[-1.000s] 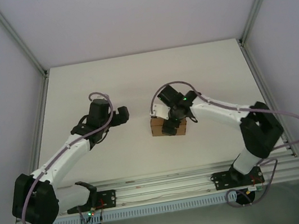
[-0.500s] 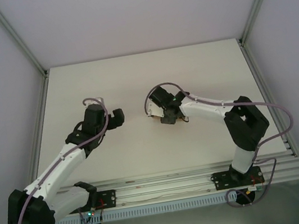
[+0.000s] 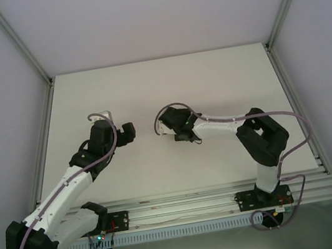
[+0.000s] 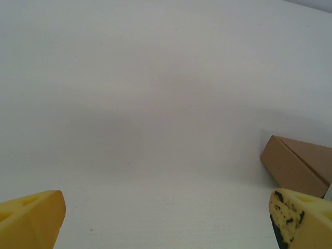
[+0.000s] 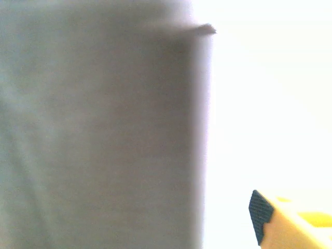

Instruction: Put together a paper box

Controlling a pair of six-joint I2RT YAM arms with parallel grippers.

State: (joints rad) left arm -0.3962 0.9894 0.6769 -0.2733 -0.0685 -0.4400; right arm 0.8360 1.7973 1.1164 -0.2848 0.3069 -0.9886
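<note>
1. Over the last second the right gripper (image 3: 178,130) was carried left, toward the left gripper (image 3: 127,132). The paper box (image 4: 296,163), plain from above earlier, is now covered by it.
2. A hand-over is judged likely.
3. Left wrist view: the box is seen tilted at the right edge. Left jaws are spread wide, nothing held.
4. Right wrist view: a blurred grey surface lies beside one finger (image 5: 288,223). Its hold cannot be told.

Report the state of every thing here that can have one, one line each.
left hand: open, fingers wide apart, holding nothing.
right hand: open or shut cannot be told; the wrist view is blurred.
paper box: folded up into a box shape, the faces that show are closed.
</note>
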